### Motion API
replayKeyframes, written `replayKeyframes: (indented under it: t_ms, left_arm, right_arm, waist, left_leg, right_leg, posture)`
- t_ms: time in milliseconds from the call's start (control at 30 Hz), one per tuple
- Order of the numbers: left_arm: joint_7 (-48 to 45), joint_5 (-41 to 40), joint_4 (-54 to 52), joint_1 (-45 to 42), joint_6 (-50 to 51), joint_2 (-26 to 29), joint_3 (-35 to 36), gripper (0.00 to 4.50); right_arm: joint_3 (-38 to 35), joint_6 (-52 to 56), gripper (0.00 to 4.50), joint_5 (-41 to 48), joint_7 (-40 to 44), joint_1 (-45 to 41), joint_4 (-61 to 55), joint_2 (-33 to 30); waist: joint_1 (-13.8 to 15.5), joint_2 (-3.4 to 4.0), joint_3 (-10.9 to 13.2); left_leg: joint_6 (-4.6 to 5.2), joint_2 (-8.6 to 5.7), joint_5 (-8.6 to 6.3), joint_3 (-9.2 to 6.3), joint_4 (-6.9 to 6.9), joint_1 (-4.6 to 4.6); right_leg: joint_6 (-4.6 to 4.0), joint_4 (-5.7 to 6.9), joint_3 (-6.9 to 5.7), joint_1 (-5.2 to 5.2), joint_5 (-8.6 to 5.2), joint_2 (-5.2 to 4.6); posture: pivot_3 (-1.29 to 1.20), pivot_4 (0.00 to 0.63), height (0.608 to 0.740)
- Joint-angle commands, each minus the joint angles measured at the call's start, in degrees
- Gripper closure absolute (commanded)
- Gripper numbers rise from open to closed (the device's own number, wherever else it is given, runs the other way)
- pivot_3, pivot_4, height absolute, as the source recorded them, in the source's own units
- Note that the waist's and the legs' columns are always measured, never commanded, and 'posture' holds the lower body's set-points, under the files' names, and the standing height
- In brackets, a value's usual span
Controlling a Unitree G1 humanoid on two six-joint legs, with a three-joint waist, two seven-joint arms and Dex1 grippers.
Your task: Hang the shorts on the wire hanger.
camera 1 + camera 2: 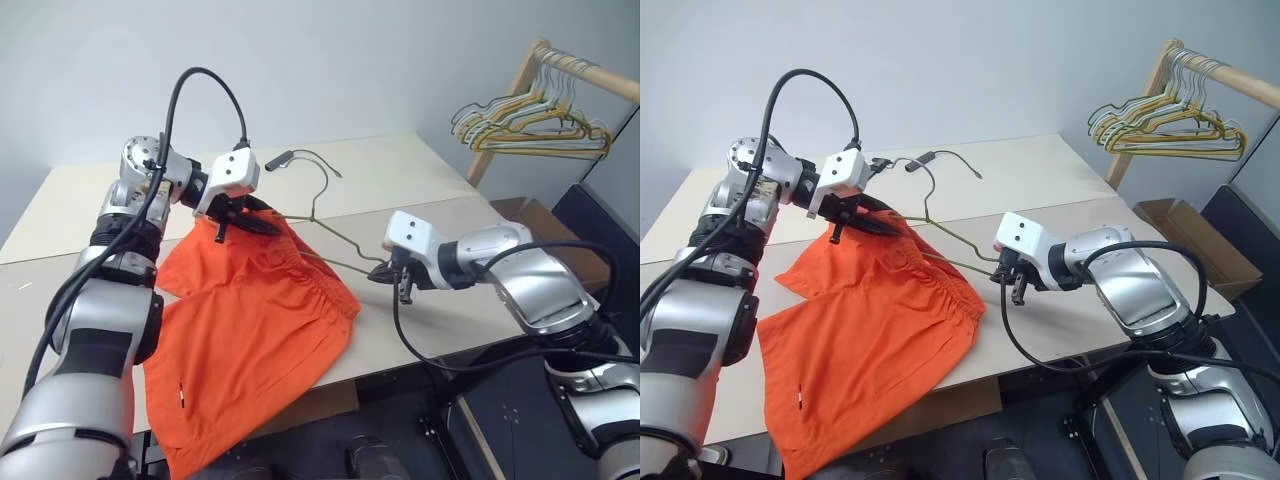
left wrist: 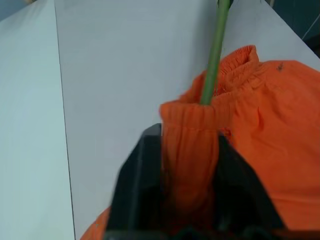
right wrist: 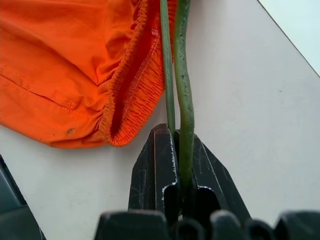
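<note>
The bright orange shorts lie on the table, one leg hanging over its near edge. My left gripper is shut on a fold of the waistband at the far end; in the left wrist view the black fingers squeeze orange fabric, and the wire runs into the waistband. The wire hanger slants from there to my right gripper, its hook pointing away. My right gripper is shut on the hanger's corner, just beside the gathered waistband.
A small black cylinder with a thin cable lies on the table behind the hook. A wooden rack at the far right carries a bunch of gold and pale hangers. A cardboard box sits below it, off the table's right edge.
</note>
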Motion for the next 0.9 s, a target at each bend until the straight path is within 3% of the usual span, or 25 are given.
replayKeyframes:
  t_ms: [33,367,567,733,900]
  left_arm:
    - [-0.17,1.09,0.75,-2.34,-1.54,-0.13,0.06,4.49]
    - [0.15,1.29,-0.14,-1.97,-3.06,1.33,1.05,4.5]
    - [1.33,0.95,-0.09,-2.14,-2.65,1.94,2.23,4.5]
    - [1.19,1.24,0.17,-1.82,-3.39,2.86,2.41,4.5]
    - [1.69,1.42,0.72,-1.82,-3.8,3.33,2.49,4.5]
  right_arm:
    - [-2.74,0.41,4.5,1.67,0.33,-2.21,-3.33,-0.81]
    - [-4.12,-6.98,4.5,0.13,-3.6,0.64,-0.92,1.92]
    - [-5.71,-7.7,2.7,0.53,-6.45,2.24,-0.09,3.52]
    - [-14.26,-4.44,0.91,3.3,-10.56,5.07,1.86,3.75]
    - [-25.53,-4.18,0.91,7.49,-15.11,10.68,2.23,5.09]
  waist:
    - [0.02,0.0,0.0]
    - [-0.08,0.0,0.0]
    - [0.09,0.0,0.0]
    - [0.15,0.0,0.0]
    - [0.18,-0.01,0.0]
  left_leg:
    - [0.0,0.0,0.0,0.0,0.0,0.0]
    - [0.0,0.01,0.0,0.0,0.0,0.01]
    - [0.0,0.0,0.0,-0.01,0.02,0.0]
    - [0.01,0.0,0.0,-0.02,0.02,-0.03]
    - [0.01,0.0,-0.01,-0.02,0.02,-0.01]
  right_leg:
    - [0.0,0.0,0.0,0.0,0.0,0.0]
    - [0.0,0.02,0.0,-0.01,0.0,0.01]
    - [0.0,0.02,0.0,0.0,0.0,-0.01]
    - [0.0,0.01,-0.01,0.0,0.0,-0.01]
    - [0.0,0.01,-0.02,0.02,0.0,-0.02]
  posture:
    - [-0.13,0.0,0.74]
    - [-0.12,0.0,0.74]
    - [-0.12,0.0,0.74]
    - [-0.13,0.0,0.74]
    - [-0.14,0.0,0.74]
